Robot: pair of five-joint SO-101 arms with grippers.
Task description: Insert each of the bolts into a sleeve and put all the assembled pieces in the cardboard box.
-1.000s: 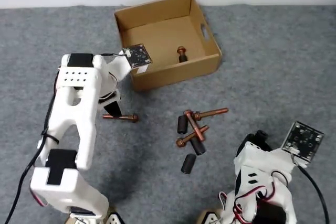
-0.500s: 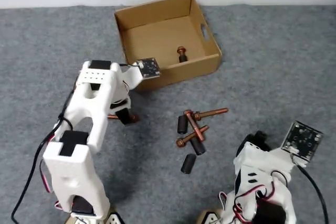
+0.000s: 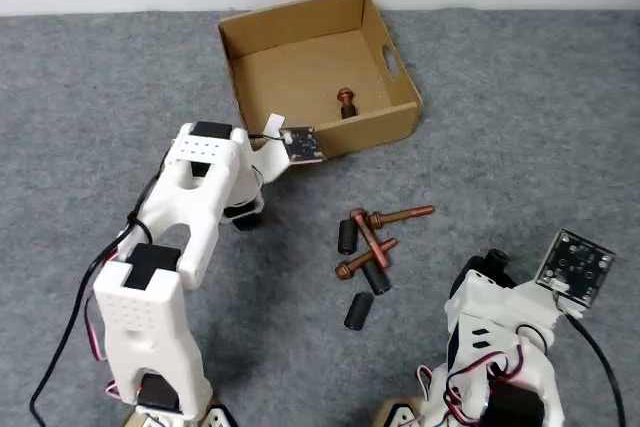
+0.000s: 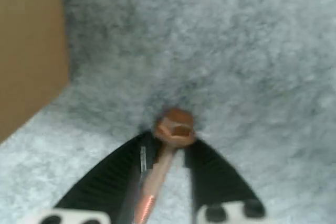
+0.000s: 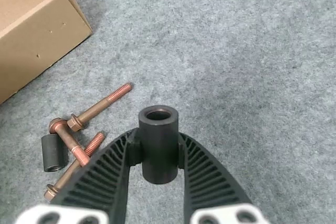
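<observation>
Far left on the bench (image 3: 520, 127), the left pincer (image 4: 168, 145) is clamping a copper bolt (image 4: 174, 128) along its shank. The head is poking out just past the fingertips, and what looks like the threaded end is running back toward the wrist. This pincer is hanging low over the grey surface, just beside the near corner of the cardboard box (image 3: 330, 137).

One assembled piece (image 3: 346, 102) is standing inside the box near its front wall.

Centre bench: three loose bolts (image 3: 400, 216) are lying crossed over one another, with three bare sleeves (image 3: 347, 236) among and just below them.

Far right, the right pincer (image 5: 157, 153) is gripping a black sleeve (image 5: 158, 124) by its sides, with the bore opening facing the wrist camera.

My read: I am setting up the mating of these two parts.

- I am planning to get the shank dead in line with the bore before closing the gap.
- The thread end is pointing the awkward way, so I may need to turn the left wrist or regrip.
- I am meaning to feed slowly, since a tilted bolt would likely catch on the sleeve rim.
</observation>
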